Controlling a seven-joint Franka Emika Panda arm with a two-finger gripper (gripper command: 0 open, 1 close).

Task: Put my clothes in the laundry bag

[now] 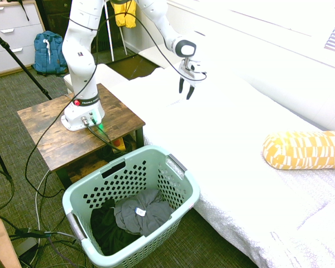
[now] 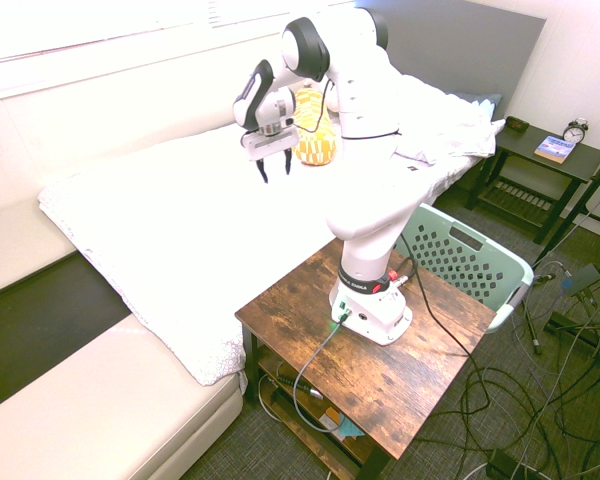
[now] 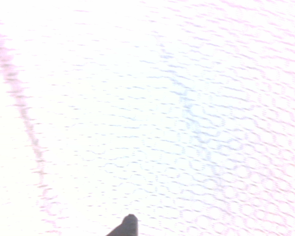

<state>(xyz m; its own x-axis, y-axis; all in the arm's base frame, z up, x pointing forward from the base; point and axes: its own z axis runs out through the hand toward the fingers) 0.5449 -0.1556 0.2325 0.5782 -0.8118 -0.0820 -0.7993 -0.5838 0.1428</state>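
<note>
The clothes, a dark charcoal-grey garment with a small white tag, lie bunched inside the laundry bag, a mint-green perforated basket on the floor beside the bed. The basket's rim also shows behind the arm in the second exterior view. My gripper hangs open and empty above the white bed cover, well away from the basket, fingers pointing down. In the second exterior view the gripper is likewise open over the bed. The wrist view shows only the white textured cover and a dark gripper fingertip at the bottom edge.
A black garment lies in the basket beside the grey one. A yellow patterned bolster pillow rests on the bed. The wooden side table bears the arm's base. A nightstand with a book and clock stands far off.
</note>
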